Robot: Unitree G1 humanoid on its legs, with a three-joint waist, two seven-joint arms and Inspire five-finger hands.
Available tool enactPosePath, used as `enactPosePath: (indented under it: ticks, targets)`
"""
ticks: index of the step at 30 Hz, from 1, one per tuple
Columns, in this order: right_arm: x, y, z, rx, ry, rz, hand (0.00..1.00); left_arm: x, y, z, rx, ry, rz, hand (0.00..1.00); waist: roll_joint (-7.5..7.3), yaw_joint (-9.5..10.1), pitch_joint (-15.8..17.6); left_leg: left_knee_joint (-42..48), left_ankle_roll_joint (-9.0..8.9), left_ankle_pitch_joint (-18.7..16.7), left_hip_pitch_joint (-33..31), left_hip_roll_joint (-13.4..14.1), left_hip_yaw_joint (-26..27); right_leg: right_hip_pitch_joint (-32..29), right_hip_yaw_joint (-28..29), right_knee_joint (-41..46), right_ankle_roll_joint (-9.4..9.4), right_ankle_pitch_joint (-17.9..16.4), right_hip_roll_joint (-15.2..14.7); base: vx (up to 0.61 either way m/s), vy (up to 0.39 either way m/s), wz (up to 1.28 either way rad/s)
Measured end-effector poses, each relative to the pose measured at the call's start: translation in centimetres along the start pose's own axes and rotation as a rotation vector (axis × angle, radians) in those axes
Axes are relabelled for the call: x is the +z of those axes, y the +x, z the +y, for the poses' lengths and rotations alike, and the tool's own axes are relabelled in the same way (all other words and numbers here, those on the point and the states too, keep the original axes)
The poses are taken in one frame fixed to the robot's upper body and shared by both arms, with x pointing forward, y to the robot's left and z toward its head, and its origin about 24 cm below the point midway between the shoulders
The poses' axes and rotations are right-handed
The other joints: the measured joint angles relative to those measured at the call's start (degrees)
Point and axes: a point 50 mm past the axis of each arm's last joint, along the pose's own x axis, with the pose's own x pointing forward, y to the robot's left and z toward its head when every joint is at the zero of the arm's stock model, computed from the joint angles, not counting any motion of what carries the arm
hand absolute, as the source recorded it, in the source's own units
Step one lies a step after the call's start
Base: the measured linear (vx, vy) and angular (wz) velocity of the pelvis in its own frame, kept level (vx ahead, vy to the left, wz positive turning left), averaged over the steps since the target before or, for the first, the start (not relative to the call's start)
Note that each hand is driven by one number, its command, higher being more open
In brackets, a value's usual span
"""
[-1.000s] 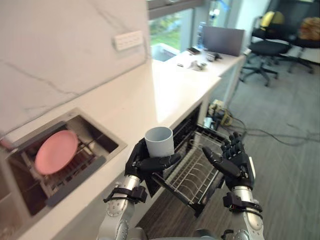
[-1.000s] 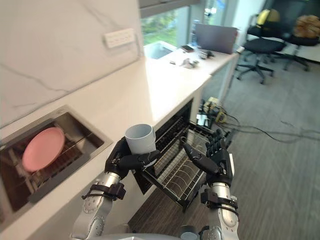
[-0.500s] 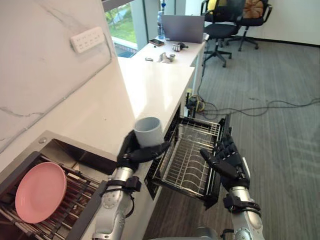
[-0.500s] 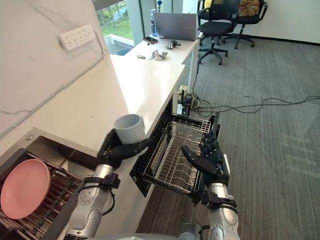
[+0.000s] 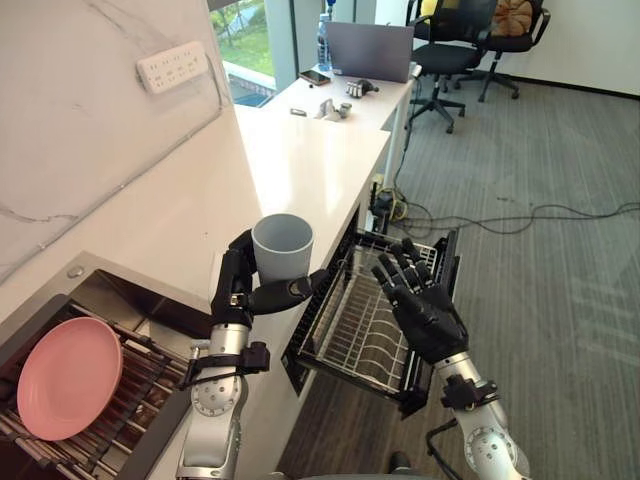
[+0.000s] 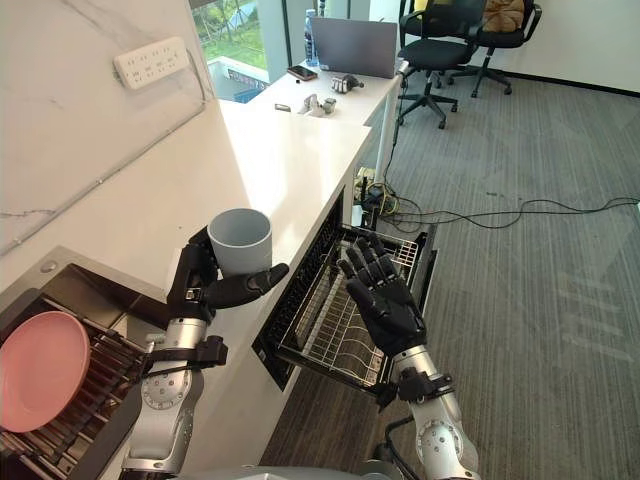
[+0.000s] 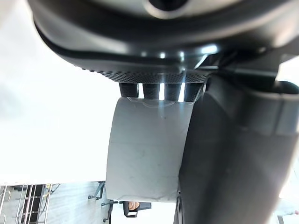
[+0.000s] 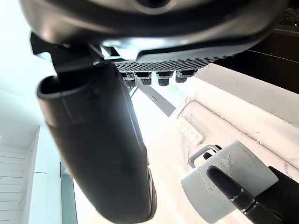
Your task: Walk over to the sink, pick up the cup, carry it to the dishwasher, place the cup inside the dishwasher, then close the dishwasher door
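Observation:
My left hand is shut on a pale grey cup, held upright above the counter's front edge; the left wrist view shows the cup pressed between thumb and fingers. Just right of it my right hand is open, fingers spread, palm raised over the dishwasher rack. The wire rack is pulled out of the open dishwasher under the counter. In the right wrist view the cup shows past my right thumb.
The white counter runs away along a marble wall with a power strip. A sink at lower left holds a pink plate on a rack. A laptop and small items lie at the far end; office chairs and floor cables stand beyond.
The camera has swung right along the counter. My right hand has turned inward over the rack. The cup stays in my left hand, lifted slightly.

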Motion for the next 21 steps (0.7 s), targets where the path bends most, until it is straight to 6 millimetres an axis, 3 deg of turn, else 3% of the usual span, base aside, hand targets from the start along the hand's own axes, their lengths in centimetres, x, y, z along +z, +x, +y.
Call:
enactPosePath:
  ticks: [7,21]
  targets:
    - [-0.2,1.9,0.4,-0.003,-0.020,0.098,1.00,0.5,0.4,-0.2,-0.017,0.160,-0.045,0.00,-0.90,0.16,0.1,0.0,-0.37,-0.1,0.3,0.4,0.0,1.1,-0.2,-1.8,0.06,0.6,0.5,0.00,-0.014,-0.01]
    - [-1.4,4.6,2.6,0.051,-0.155,0.235,1.00,0.4,0.4,-1.7,-0.116,0.198,-0.059,0.00,-1.03,1.49,0.0,-0.1,-0.37,0.4,-0.2,0.1,-2.2,2.4,-2.2,-2.2,0.06,0.6,0.4,-0.04,-0.009,0.08]
